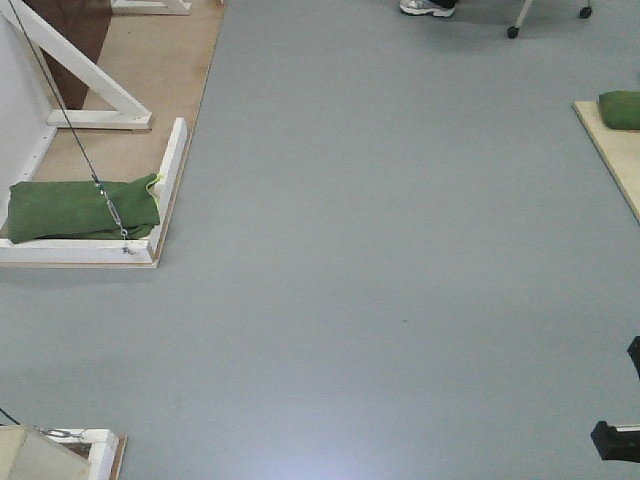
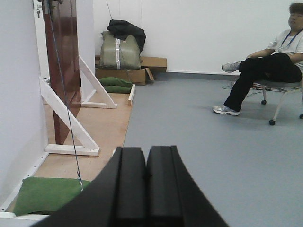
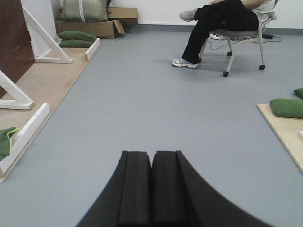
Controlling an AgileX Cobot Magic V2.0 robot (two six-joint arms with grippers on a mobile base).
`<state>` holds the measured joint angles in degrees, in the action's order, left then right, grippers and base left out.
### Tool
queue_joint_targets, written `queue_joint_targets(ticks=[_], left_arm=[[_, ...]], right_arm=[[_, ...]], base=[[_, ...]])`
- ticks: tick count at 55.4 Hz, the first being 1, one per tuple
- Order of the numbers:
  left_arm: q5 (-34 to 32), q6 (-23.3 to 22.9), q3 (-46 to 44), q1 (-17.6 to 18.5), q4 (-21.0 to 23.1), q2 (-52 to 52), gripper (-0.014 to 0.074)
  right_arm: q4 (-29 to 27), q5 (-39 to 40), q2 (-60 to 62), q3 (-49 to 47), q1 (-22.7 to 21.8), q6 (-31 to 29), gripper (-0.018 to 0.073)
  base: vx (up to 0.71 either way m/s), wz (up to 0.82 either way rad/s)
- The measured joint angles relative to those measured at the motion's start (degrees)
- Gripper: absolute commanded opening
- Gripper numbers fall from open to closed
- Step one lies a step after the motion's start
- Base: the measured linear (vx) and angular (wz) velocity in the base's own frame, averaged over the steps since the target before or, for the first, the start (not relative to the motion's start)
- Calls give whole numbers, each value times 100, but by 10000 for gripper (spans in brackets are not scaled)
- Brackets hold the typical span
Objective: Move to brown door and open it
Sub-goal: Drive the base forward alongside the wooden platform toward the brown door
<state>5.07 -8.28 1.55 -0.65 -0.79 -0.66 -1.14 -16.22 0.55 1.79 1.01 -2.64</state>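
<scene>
The brown door (image 2: 62, 66) stands upright at the far left of the left wrist view, glossy reddish-brown, held in a white frame on a plywood board (image 2: 102, 127). A strip of the brown door (image 3: 13, 45) also shows at the left edge of the right wrist view, and its foot (image 1: 72, 30) at the top left of the front view. My left gripper (image 2: 146, 153) is shut with nothing between its black fingers, well short of the door. My right gripper (image 3: 152, 156) is likewise shut and empty, over grey floor.
White diagonal braces (image 2: 66, 116) prop the door frame. A thin wire (image 2: 64, 99) runs down to a green sandbag (image 1: 80, 208). A seated person (image 2: 265, 66) on a wheeled chair (image 3: 244, 40) is at the far right. Boxes and bags (image 2: 122, 52) sit at the back wall. Another board with a sandbag (image 3: 286, 108) lies right.
</scene>
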Motion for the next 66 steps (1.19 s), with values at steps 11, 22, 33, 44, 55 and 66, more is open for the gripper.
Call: queue_joint_targets(ticks=[11, 22, 33, 44, 55, 66], left_arm=[[0, 0, 0, 0, 0, 0, -4], [0, 0, 0, 0, 0, 0, -4], [0, 0, 0, 0, 0, 0, -4], [0, 0, 0, 0, 0, 0, -4], [0, 0, 0, 0, 0, 0, -4], [0, 0, 0, 0, 0, 0, -4]], right_arm=[[0, 0, 0, 0, 0, 0, 0], [0, 0, 0, 0, 0, 0, 0], [0, 0, 0, 0, 0, 0, 0], [0, 0, 0, 0, 0, 0, 0], [0, 0, 0, 0, 0, 0, 0], [0, 0, 0, 0, 0, 0, 0]], base=[[0, 0], [0, 0], [0, 0], [0, 0], [0, 0], [0, 0]])
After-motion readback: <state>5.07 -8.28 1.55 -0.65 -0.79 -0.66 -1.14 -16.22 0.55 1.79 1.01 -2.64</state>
